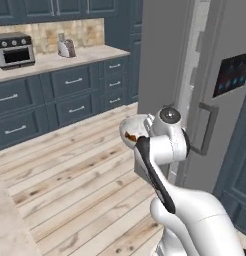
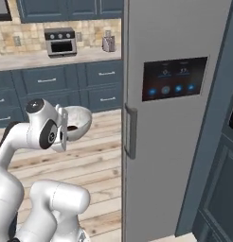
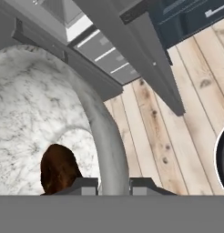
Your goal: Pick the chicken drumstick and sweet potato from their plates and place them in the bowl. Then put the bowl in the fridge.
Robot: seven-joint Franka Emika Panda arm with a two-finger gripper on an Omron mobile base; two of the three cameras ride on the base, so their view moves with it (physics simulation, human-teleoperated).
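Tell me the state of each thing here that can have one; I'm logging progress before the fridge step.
end effector: shut on the bowl's rim, one finger either side.
bowl: held off the floor, tilted, brown food inside.
fridge: front door open; the hand view shows pale shelves past a door edge.
lower cabinets: drawers shut.
toaster oven: door shut.
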